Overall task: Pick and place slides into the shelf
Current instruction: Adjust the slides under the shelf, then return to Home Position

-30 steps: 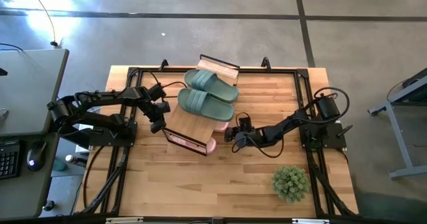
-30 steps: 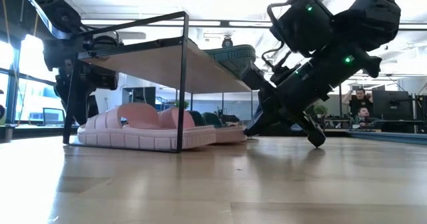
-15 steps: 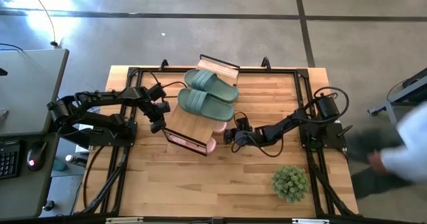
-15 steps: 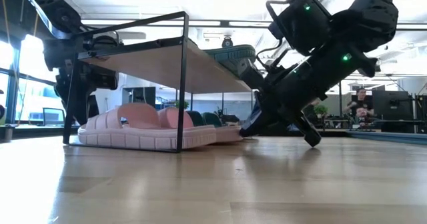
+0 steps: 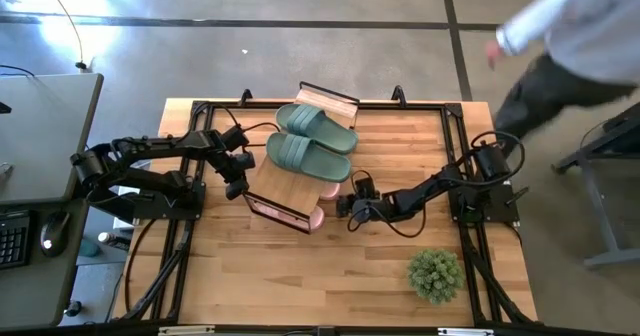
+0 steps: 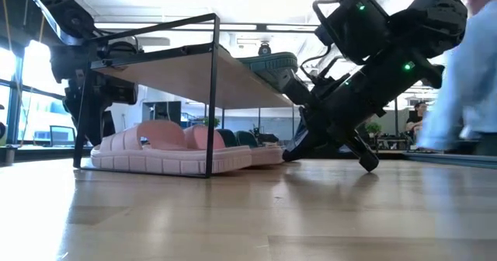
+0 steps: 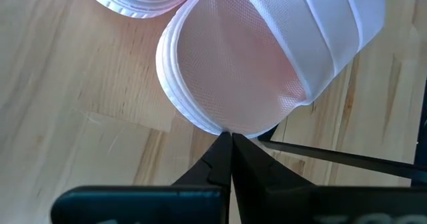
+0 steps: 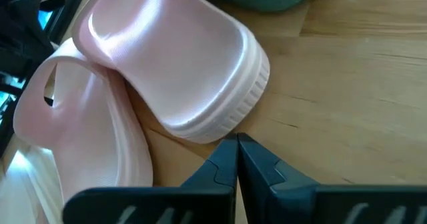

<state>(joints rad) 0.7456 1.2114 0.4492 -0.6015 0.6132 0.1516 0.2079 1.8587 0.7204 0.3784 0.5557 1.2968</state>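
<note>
- Pale pink rubber, at the left end of the shelf (image 5: pixel 285 191): the left gripper (image 5: pixel 236 187) sits low beside the rack, its fingers pressed fully together and holding nothing, the tips touching the rim of a pink slide (image 7: pixel 247 71) in its wrist view. Compared with a second ago this arm has not moved
- In the middle, two sage green slides (image 5: pixel 310 144) lie side by side on the bamboo top of the shelf, and the pink pair (image 6: pixel 167 148) rests on the table under that top, inside the wire frame. Only the pink slide by the right gripper has shifted slightly over the last second
- To the right of the shelf, the right gripper (image 5: pixel 350 209) is down at table level, fingers closed and empty, the tips just at the edge of the other pink slide (image 8: pixel 180 67). It has crept a little towards the shelf over the last second, which reads as a nudge to seat the pink slide deeper under the rack
- Further right, a small potted plant (image 5: pixel 435 273) stands well apart near the table's front corner
- At the far right, a person (image 5: pixel 570 36) now passes beyond the table's back corner, having moved up from beside the table half a second ago
- With every visible slide on or under the shelf, the task looks close to finished
</note>
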